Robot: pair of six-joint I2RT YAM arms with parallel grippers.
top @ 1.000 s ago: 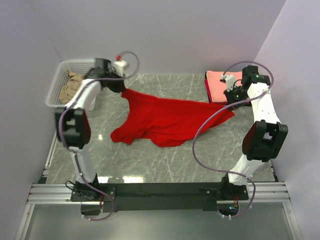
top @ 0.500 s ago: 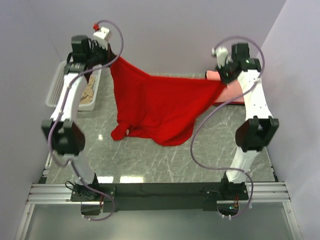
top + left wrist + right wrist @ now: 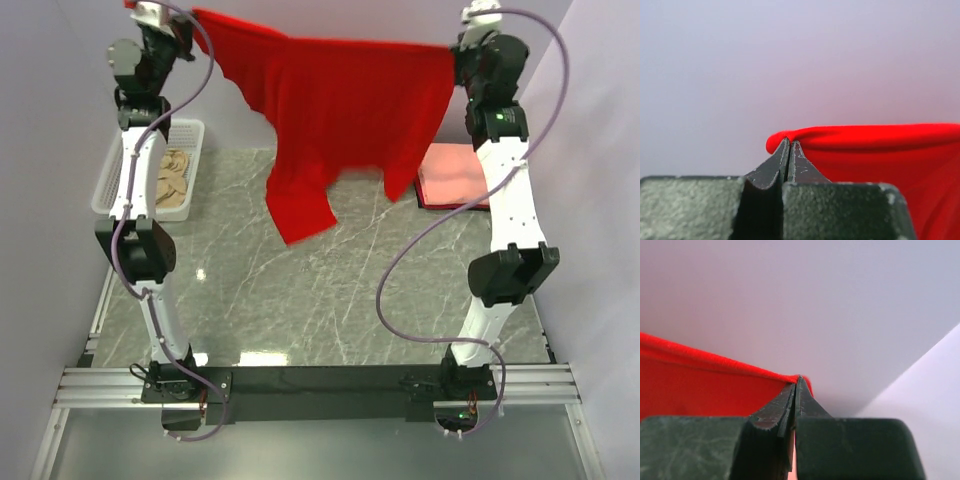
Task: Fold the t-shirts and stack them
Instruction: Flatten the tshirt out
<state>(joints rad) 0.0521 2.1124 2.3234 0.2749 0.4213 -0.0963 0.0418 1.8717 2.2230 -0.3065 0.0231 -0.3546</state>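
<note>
My left hand point(image 3: 790, 146) is pinched tight on one top corner of the bright red t-shirt point(image 3: 350, 110), and my right hand point(image 3: 798, 382) on the other (both clamped flat on cloth). The shirt hangs spread high above the desk point(image 3: 300, 300). A folded salmon-pink t-shirt point(image 3: 462, 176) lies at the desk's far right corner. A crumpled tan shirt point(image 3: 172, 178) sits in the white mesh basket point(image 3: 112, 185) at the desk's far left.

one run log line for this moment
left pincer: shut on red t-shirt | right pincer: shut on red t-shirt | state: held high, hanging spread between them
</note>
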